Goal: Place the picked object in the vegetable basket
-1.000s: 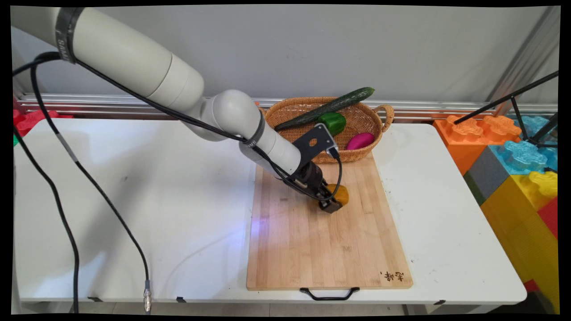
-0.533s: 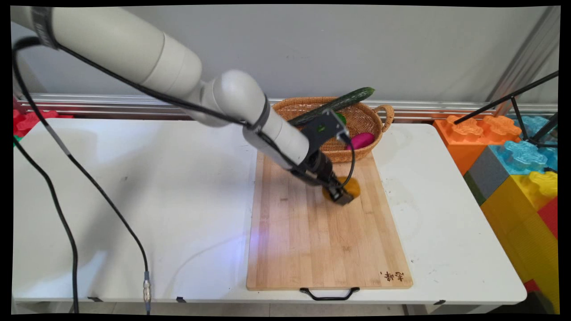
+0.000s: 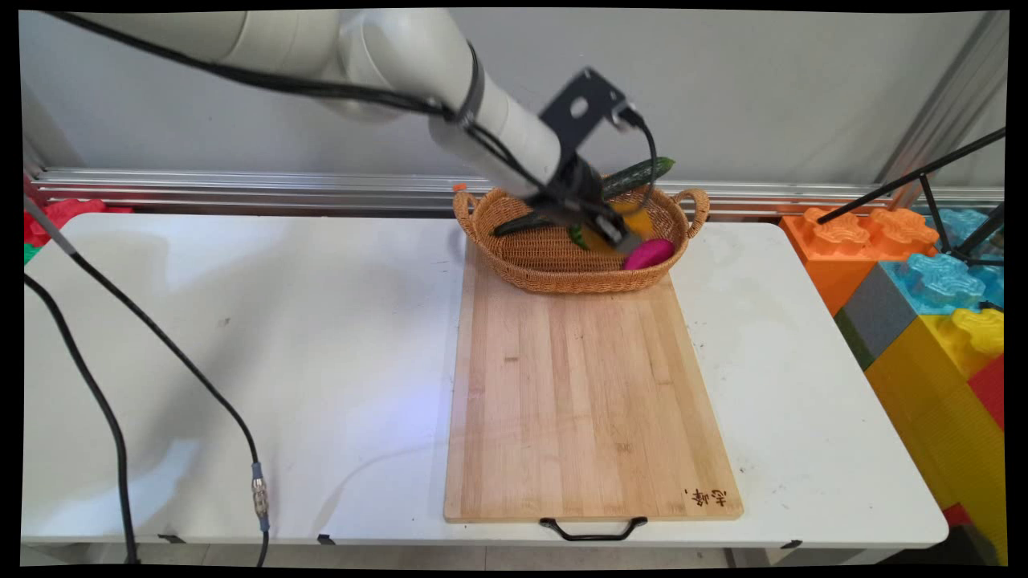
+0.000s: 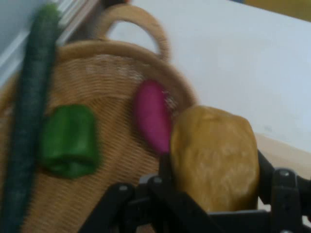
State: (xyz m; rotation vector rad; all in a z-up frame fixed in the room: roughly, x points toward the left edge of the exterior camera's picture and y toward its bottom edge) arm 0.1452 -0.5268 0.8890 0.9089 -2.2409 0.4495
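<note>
Though blurred in main: potato (image 4: 214,158) in gripper (image 4: 214,194), hand view.

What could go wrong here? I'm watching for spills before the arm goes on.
The gripper holds the yellow-brown potato over the wicker basket's right side, above the magenta eggplant. Let go here, it might roll off the eggplant or the rim. The cucumber overhangs the rim near the arm; a brush could tip it out.
</note>
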